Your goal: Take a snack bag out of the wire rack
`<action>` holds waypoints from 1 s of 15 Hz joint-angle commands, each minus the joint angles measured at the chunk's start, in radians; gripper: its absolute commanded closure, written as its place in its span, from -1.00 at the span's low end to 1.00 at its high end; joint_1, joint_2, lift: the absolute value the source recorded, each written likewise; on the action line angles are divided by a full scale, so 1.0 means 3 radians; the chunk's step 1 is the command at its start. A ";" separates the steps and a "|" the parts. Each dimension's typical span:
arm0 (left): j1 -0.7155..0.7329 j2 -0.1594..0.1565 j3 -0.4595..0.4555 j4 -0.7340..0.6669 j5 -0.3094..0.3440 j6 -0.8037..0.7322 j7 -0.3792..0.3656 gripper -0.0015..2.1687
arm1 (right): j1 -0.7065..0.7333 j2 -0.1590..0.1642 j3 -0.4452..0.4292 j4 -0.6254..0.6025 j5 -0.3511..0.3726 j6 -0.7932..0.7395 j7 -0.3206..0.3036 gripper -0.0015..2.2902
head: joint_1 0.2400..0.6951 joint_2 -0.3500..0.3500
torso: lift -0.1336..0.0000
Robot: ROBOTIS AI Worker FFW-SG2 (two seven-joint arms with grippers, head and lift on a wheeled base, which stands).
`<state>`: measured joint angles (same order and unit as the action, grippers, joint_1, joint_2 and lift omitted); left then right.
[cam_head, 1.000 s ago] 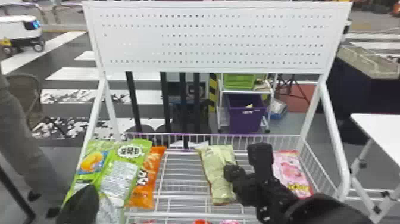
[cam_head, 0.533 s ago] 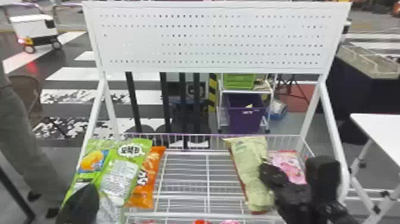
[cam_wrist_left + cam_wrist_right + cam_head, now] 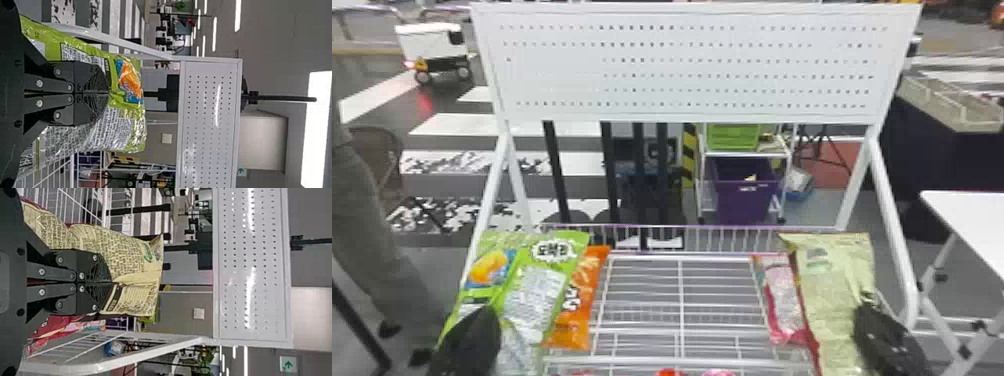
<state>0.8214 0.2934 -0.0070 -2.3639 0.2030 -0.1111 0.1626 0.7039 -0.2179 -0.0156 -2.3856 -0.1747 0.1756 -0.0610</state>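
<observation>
At the lower right of the head view is my right gripper (image 3: 884, 330), holding the pale yellow-green snack bag (image 3: 837, 300) upright in front of part of the pink bag (image 3: 782, 295). In the right wrist view my right gripper (image 3: 111, 282) is shut on that pale bag (image 3: 129, 262). My left gripper (image 3: 472, 335) is at the lower left, over the green snack bag (image 3: 532, 285). The left wrist view has my left gripper (image 3: 109, 93) shut in front of this green bag (image 3: 121, 113). An orange bag (image 3: 582, 300) is partly behind it in the wire rack (image 3: 682, 295).
A white perforated panel (image 3: 682, 65) rises on slanted posts (image 3: 892, 225) behind the rack. At the right is a white table (image 3: 972, 225). Below the rack's front rail (image 3: 657, 361), tops of red and pink items show at the bottom edge.
My right gripper has moved right with the pale bag, from mid-rack to the right side, where it now covers part of the pink bag. The left gripper and green bag have hardly moved.
</observation>
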 commanded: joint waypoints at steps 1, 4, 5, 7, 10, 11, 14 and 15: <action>-0.0002 0.0009 -0.0007 0.0000 0.0003 0.0000 0.0000 0.74 | 0.0261 0.0087 -0.0096 -0.0071 0.0030 -0.0342 0.0004 0.96 | 0.14 0.00 | 1.00; -0.0002 0.0024 -0.0012 0.0000 -0.0002 0.0000 0.0005 0.74 | 0.0440 0.0159 -0.0204 -0.0111 0.0020 -0.0465 -0.0001 0.96 | 0.14 0.00 | 1.00; -0.0002 0.0024 -0.0007 0.0000 -0.0002 0.0000 0.0010 0.74 | 0.0461 0.0159 -0.0204 -0.0127 0.0020 -0.0485 0.0004 0.96 | 0.14 0.00 | 1.00; -0.0002 0.0024 -0.0017 -0.0005 -0.0002 0.0000 0.0010 0.74 | 0.0502 0.0169 -0.0193 -0.0158 0.0025 -0.0485 0.0004 0.96 | 0.14 0.00 | 1.00; 0.0003 0.0024 -0.0038 -0.0010 -0.0017 0.0000 0.0005 0.74 | 0.0507 0.0169 -0.0198 -0.0152 0.0025 -0.0485 0.0004 0.96 | 0.14 0.00 | 1.00; 0.0003 0.0019 -0.0038 -0.0015 -0.0017 0.0000 0.0005 0.74 | 0.0507 0.0164 -0.0198 -0.0163 0.0025 -0.0485 0.0004 0.96 | 0.14 0.00 | 1.00; 0.0008 0.0019 -0.0038 -0.0030 -0.0022 0.0010 0.0005 0.74 | 0.0507 0.0164 -0.0198 -0.0147 0.0025 -0.0485 0.0004 0.96 | 0.14 0.00 | 1.00; 0.0008 0.0014 -0.0038 -0.0030 -0.0022 0.0010 0.0005 0.74 | 0.0507 0.0164 -0.0198 -0.0147 0.0025 -0.0496 0.0004 0.96 | 0.14 0.00 | 1.00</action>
<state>0.8237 0.2990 -0.0187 -2.3725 0.1965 -0.1093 0.1640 0.8559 -0.1687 -0.0752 -2.4315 -0.1672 0.0293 -0.0598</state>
